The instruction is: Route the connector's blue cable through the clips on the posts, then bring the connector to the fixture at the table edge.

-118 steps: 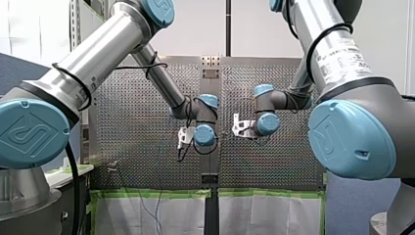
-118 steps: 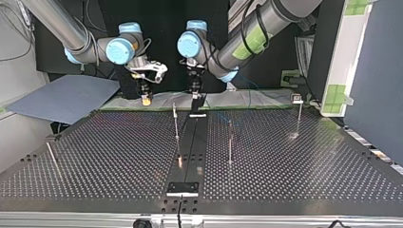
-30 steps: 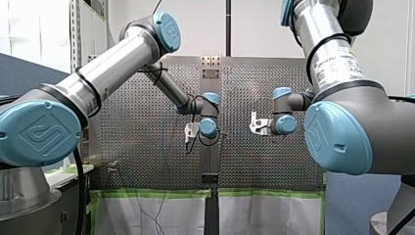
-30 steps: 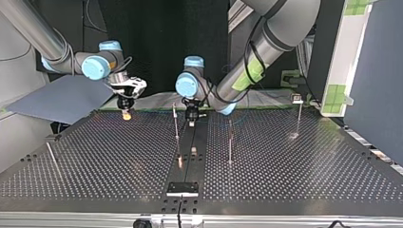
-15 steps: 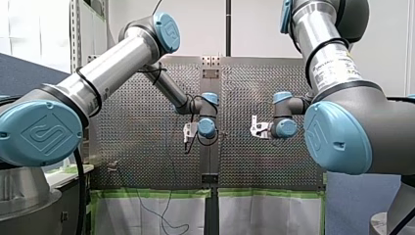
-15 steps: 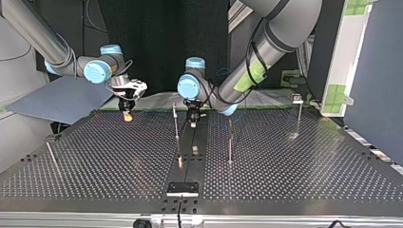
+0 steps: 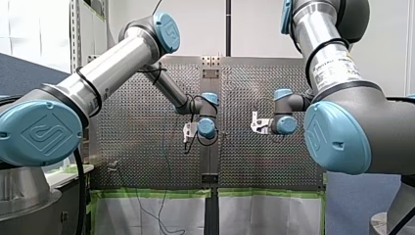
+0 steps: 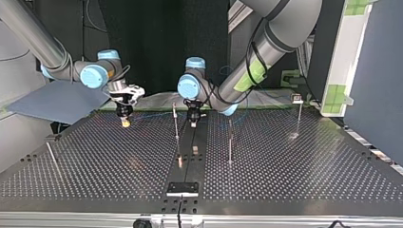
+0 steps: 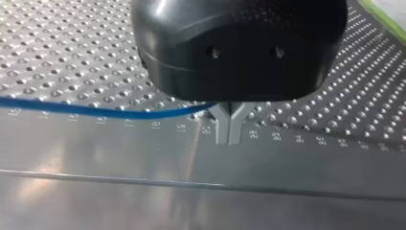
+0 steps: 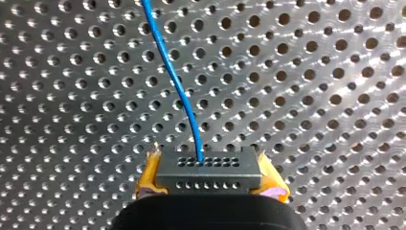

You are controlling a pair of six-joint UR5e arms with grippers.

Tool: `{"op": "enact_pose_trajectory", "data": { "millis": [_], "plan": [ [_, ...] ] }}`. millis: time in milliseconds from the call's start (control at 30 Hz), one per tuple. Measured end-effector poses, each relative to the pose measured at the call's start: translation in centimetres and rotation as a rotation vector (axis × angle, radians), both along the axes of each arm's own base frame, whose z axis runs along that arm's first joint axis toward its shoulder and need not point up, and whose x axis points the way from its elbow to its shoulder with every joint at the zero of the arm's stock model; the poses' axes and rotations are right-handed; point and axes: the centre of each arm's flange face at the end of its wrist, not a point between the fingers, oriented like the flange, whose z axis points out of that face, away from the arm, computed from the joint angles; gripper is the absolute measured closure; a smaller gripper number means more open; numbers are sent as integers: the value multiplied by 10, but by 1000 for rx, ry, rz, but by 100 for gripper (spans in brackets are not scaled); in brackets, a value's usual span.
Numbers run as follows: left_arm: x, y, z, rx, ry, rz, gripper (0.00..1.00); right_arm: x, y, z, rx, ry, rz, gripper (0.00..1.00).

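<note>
Nearest the top-view camera, well in front of the middle post (image 8: 176, 124), the fixture (image 8: 182, 188) at the table (image 8: 309, 171) edge has no connector at it yet. Just beside the post, left gripper (image 8: 192, 123) hangs low over the table, metal fingers (image 9: 222, 127) pressed together and seemingly pinching the blue cable (image 10: 179, 91); it has barely moved in the last half second. On the post's other side and further from it, right gripper (image 8: 125, 121) is clamped on the connector (image 10: 209, 171) between yellow pads (image 10: 149, 178). It has shifted a bit further from the post and lower than half a second ago. Both grippers have come out over the table in the last few seconds. The cable runs past the post between them, so routing looks barely begun; can't tell if the post's clip holds it.
</note>
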Motion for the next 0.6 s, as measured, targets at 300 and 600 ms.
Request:
{"op": "enact_pose_trajectory", "data": {
  "millis": [300,600],
  "plan": [
    [0,0,0,4,0,1,100,-4,-10,0,-5,-3,3,100],
    [0,0,0,9,-2,5,100,2,-17,-15,16,10,15,100]
  ]
}}
